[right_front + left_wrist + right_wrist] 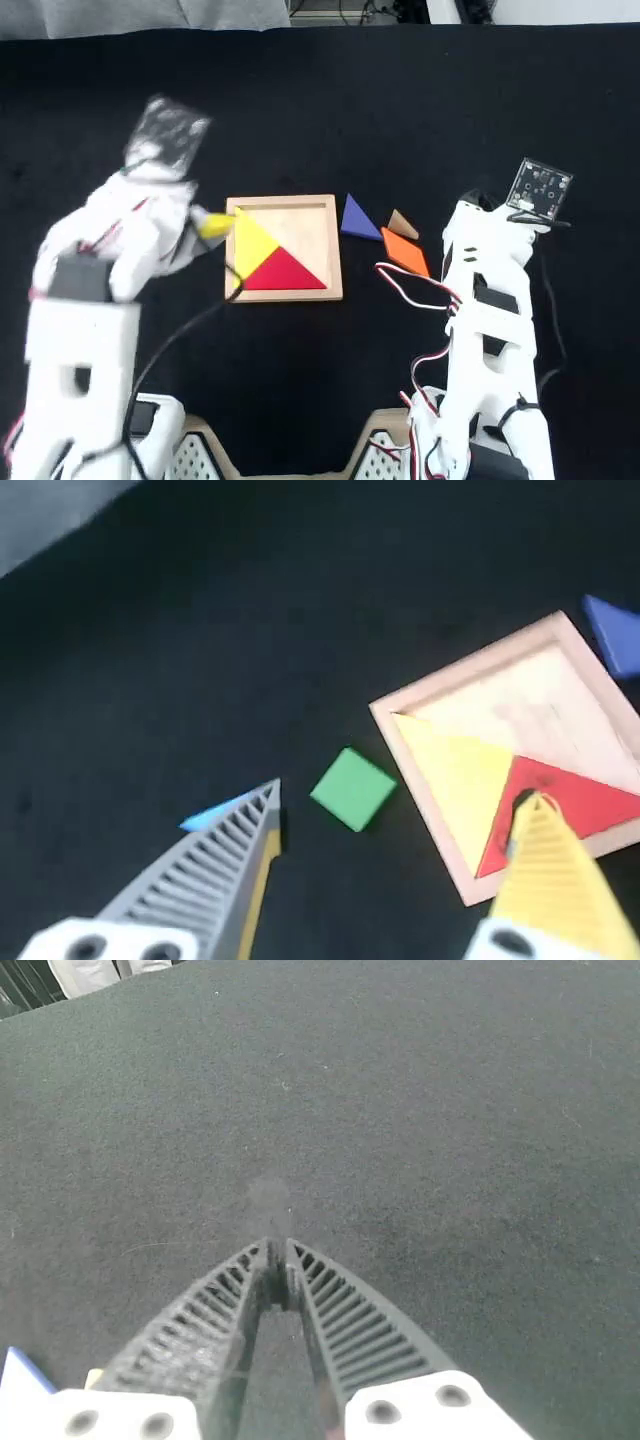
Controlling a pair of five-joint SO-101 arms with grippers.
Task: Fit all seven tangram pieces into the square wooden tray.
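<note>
The square wooden tray (300, 212) lies mid-table with a yellow triangle (254, 245) and a red triangle (287, 271) inside it. My left gripper (212, 226) hovers at the tray's left edge. In its wrist view the left gripper (403, 800) is open, with a green square (352, 788) on the cloth between its fingers and a light blue piece (212, 814) partly hidden behind one finger. A blue triangle (358, 217), a small brown triangle (403, 224) and an orange parallelogram (405, 251) lie right of the tray. My right gripper (275, 1252) is shut over bare cloth.
Black cloth covers the table. The right arm (485, 300) stands just right of the orange piece, with its red and white cable (415, 288) trailing near it. The tray (425, 800) and the blue triangle (612, 632) appear in the left wrist view.
</note>
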